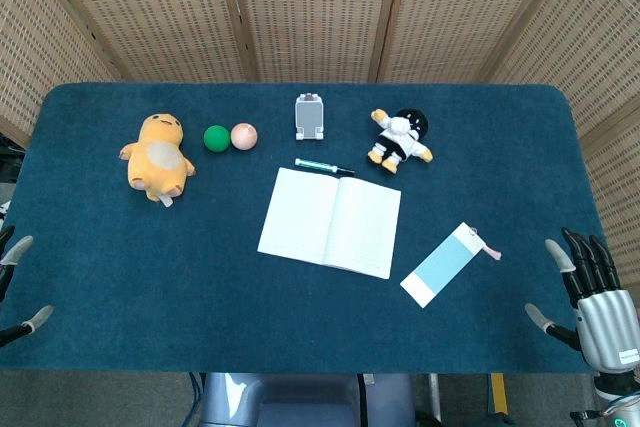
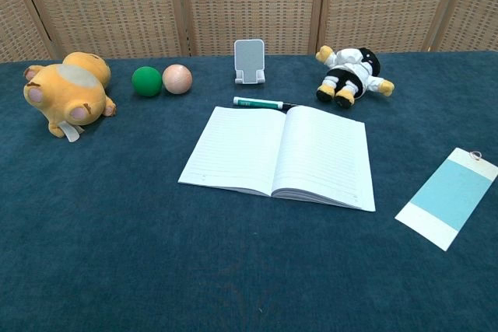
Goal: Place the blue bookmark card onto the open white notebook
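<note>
The open white notebook (image 1: 330, 220) (image 2: 284, 155) lies flat in the middle of the table. To its right lies the blue bookmark card (image 1: 445, 263) (image 2: 450, 197), slanted, with white ends and a small pink tassel at its far end. My right hand (image 1: 590, 297) is at the table's right front corner, fingers spread and holding nothing, a short way right of the card. Only the fingertips of my left hand (image 1: 18, 287) show at the left edge of the head view, apart and empty. The chest view shows neither hand.
A green pen (image 1: 323, 166) (image 2: 262, 103) lies just behind the notebook. Behind it stands a grey phone stand (image 1: 310, 116) (image 2: 249, 61). A black-and-white plush doll (image 1: 400, 139) (image 2: 352, 75), a green ball (image 1: 216, 138), a peach ball (image 1: 244, 135) and a yellow plush (image 1: 158, 156) line the back.
</note>
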You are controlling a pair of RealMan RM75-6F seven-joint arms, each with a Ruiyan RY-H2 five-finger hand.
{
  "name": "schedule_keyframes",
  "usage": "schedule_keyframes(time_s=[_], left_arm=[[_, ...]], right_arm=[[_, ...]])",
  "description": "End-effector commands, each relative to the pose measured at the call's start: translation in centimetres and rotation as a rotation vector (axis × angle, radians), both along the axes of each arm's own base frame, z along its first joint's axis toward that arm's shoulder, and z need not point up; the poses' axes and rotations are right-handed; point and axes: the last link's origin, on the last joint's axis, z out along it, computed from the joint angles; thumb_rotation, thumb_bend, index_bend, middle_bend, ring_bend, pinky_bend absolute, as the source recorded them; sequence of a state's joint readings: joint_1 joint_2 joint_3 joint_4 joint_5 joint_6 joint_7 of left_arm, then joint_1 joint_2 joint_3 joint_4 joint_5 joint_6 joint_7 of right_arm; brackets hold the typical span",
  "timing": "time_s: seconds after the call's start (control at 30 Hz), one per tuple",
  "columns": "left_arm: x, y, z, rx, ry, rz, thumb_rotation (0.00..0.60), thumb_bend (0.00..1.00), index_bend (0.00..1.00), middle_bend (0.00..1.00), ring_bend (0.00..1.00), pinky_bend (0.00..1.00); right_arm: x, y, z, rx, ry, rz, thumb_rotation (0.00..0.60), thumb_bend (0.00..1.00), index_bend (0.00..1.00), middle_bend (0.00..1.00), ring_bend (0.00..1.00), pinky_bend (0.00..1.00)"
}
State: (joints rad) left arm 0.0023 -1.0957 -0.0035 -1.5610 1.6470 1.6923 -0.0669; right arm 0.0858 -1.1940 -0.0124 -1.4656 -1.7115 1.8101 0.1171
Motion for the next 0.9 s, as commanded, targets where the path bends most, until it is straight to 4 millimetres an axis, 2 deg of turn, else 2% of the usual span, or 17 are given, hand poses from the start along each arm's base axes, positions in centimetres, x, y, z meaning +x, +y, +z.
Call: schedule_keyframes(time_s=[0.03,0.13,0.2,0.23,0.27,0.33,0.37,0.47,0.63,0.73,0.8,0.9], left_arm=[[-0.1,0.0,0.0,-0.002,-0.001,0.002,0.6,0.0,0.0,0.0,0.0,0.0],[-0.1,-0.1,0.1,-0.002,-0.002,0.002,0.6,0.0,0.0,0.0,0.0,0.0],[-0.1,-0.1,0.1,0.0,-0.002,0.001,0.6,0.0,0.0,0.0,0.0,0.0],[-0.1,-0.1,0.1,0.0,-0.002,0.001,0.6,0.0,0.0,0.0,0.0,0.0],[-0.1,0.0,0.1,0.0,-0.004,0.003,0.6,0.0,0.0,0.0,0.0,0.0],[-0.2,0.0,0.1,0.001,-0.006,0.01,0.6,0.0,0.0,0.0,0.0,0.0],[-0.3,0.2,0.1,0.003,-0.007,0.015,0.6,0.0,0.0,0.0,0.0,0.0],[-0.2,0.4,0.2,0.007,-0.01,0.018,0.6,0.0,0.0,0.0,0.0,0.0],[-0.2,0.9,0.1,0.014,-0.008,0.037,0.6,0.0,0.0,0.0,0.0,0.0],[-0.2,1.3,0.0,0.012,-0.005,0.05,0.6,0.0,0.0,0.0,0.0,0.0],[-0.2,2.0,-0.2,0.01,0.002,0.07,0.6,0.0,0.0,0.0,0.0,0.0],[-0.2,2.6,-0.5,0.004,0.01,0.087,0.6,0.0,0.0,0.0,0.0,0.0]], right_arm=[[0.0,0.0,0.0,0.014,0.001,-0.002,0.6,0.0,0.0,0.0,0.0,0.0],[0.0,0.0,-0.1,0.041,0.004,-0.002,0.6,0.0,0.0,0.0,0.0,0.0],[0.0,-0.1,-0.1,0.072,0.0,0.005,0.6,0.1,0.01,0.0,0.0,0.0],[0.1,-0.2,-0.1,0.089,-0.006,0.013,0.6,0.27,0.06,0.01,0.0,0.0],[0.3,-0.5,-0.1,0.115,-0.023,0.031,0.6,0.55,0.12,0.05,0.0,0.01],[0.9,-1.5,-0.2,0.149,-0.066,0.083,0.6,0.9,0.25,0.12,0.01,0.05],[1.2,-2.7,-0.5,0.178,-0.086,0.119,0.6,0.99,0.3,0.15,0.02,0.09],[1.5,-5.6,-1.2,0.267,-0.058,0.15,0.6,1.0,0.34,0.19,0.05,0.13],[2.3,-11.4,-3.7,0.44,0.089,0.131,0.6,1.0,0.32,0.18,0.06,0.14],[2.6,-13.7,-5.6,0.497,0.18,0.082,0.6,1.0,0.24,0.14,0.06,0.14],[3.0,-16.1,-7.9,0.552,0.284,0.034,0.6,1.0,0.17,0.12,0.04,0.14],[3.2,-17.5,-9.3,0.571,0.369,-0.019,0.6,1.0,0.09,0.06,0.0,0.14]])
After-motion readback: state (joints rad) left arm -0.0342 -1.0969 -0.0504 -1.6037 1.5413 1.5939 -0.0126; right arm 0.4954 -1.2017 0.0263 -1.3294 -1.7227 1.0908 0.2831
